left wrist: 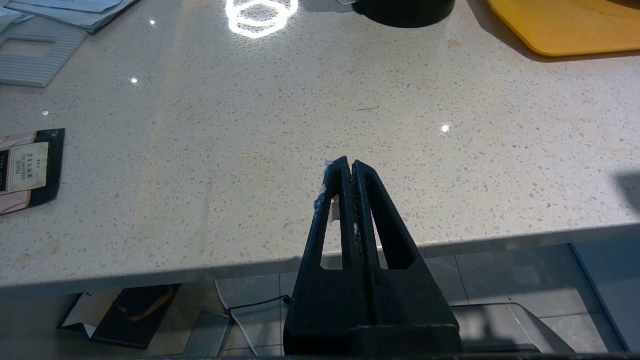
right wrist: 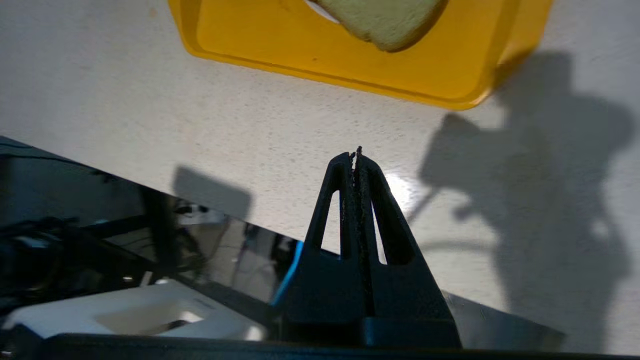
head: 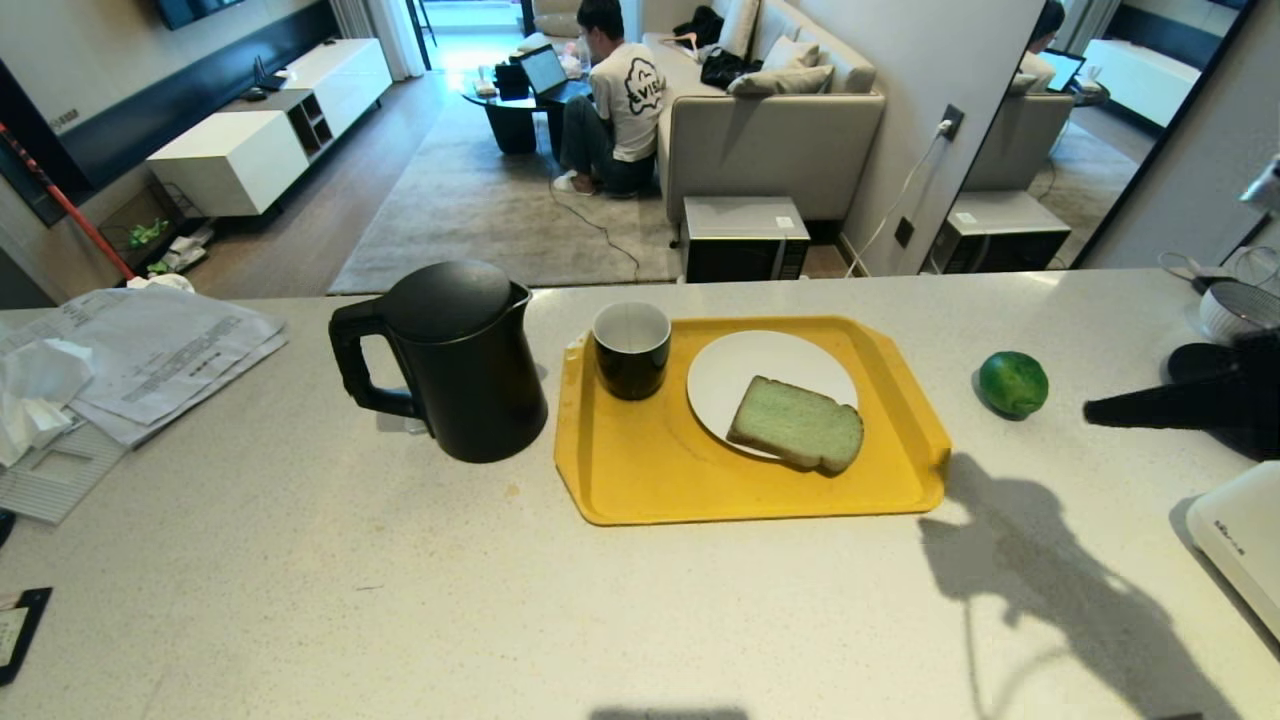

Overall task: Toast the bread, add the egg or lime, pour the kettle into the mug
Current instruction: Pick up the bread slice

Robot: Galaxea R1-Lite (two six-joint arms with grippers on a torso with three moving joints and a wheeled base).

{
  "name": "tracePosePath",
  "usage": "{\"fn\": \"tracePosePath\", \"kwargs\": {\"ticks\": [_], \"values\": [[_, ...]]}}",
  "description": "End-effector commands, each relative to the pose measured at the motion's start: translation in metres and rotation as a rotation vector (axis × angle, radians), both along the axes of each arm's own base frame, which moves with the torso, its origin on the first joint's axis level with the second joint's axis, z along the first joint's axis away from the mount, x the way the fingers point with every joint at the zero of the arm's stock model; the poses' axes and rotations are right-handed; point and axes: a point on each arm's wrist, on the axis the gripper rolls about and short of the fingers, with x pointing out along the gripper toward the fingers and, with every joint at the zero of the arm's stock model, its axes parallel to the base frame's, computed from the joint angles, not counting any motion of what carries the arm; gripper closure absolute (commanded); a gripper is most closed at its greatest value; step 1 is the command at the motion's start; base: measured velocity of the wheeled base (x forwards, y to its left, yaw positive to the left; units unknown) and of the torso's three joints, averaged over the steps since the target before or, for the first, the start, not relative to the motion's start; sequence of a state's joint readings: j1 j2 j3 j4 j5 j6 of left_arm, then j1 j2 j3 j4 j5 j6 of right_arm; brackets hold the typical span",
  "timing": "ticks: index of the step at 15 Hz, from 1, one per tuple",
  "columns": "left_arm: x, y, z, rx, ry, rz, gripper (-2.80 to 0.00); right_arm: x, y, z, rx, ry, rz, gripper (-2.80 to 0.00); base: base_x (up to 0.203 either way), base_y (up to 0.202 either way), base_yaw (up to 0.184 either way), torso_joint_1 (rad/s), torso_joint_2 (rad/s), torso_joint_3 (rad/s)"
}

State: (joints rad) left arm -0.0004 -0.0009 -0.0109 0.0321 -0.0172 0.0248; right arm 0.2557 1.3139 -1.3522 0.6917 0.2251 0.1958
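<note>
Head view: lime (head: 1012, 383) just beside right fingers (head: 1092, 413).

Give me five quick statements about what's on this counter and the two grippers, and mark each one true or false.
1. The slice of pale green bread lies on the round white plate in the yellow plastic tray. True.
2. The small black mug stands on the bare counter beside the tray. False: it stands inside the tray, next to the plate.
3. The glossy green lime sits on the plate. False: it sits on the pale speckled counter, on the tray's right.
4. The tall matte black kettle stands left of the tray. True.
5. The right gripper holds the bread. False: it is shut and empty, like the left gripper.
</note>
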Motion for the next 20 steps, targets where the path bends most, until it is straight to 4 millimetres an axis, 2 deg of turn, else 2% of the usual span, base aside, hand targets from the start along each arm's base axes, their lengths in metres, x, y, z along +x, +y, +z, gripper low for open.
{"fn": "tracePosePath", "kwargs": {"ticks": [1, 4, 6, 10, 13, 15, 16, 20], "values": [[0.0, 0.0, 0.0, 0.0, 0.001, 0.0, 0.0, 0.038, 0.012, -0.013, 0.137, 0.186, -0.039, 0.0, 0.0, 0.0, 0.0, 0.0, 0.0, 0.0], [0.0, 0.0, 0.0, 0.0, 0.001, 0.0, 0.0, 0.063, 0.015, -0.011, 0.386, 0.367, -0.053, 0.0, 0.0, 0.0, 0.0, 0.0, 0.0, 0.0], [0.0, 0.0, 0.0, 0.0, 0.001, 0.001, 0.0, 0.078, 0.016, -0.02, 0.483, 0.482, -0.097, 0.0, 0.0, 0.0, 0.0, 0.0, 0.0, 0.0], [0.0, 0.0, 0.0, 0.0, 0.001, 0.001, 0.0, 0.085, 0.008, -0.054, 0.494, 0.623, -0.166, 0.0, 0.0, 0.0, 0.0, 0.0, 0.0, 0.0], [0.0, 0.0, 0.0, 0.0, 0.001, 0.001, 0.0, 0.106, 0.006, -0.08, 0.481, 0.684, -0.203, 0.0, 0.0, 0.0, 0.0, 0.0, 0.0, 0.0], [0.0, 0.0, 0.0, 0.0, 0.001, 0.001, 0.0, 0.122, 0.009, -0.087, 0.48, 0.645, -0.192, 0.0, 0.0, 0.0, 0.0, 0.0, 0.0, 0.0], [0.0, 0.0, 0.0, 0.0, 0.001, 0.001, 0.0, 0.128, 0.009, -0.091, 0.481, 0.636, -0.19, -2.8, 0.0, 0.0, 0.0, 0.0, 0.0, 0.0], [0.0, 0.0, 0.0, 0.0, 0.001, 0.0, 0.0, 0.149, 0.011, -0.101, 0.455, 0.558, -0.224, -2.8, 0.0, 0.0, 0.0, 0.0, 0.0, 0.0]]}}
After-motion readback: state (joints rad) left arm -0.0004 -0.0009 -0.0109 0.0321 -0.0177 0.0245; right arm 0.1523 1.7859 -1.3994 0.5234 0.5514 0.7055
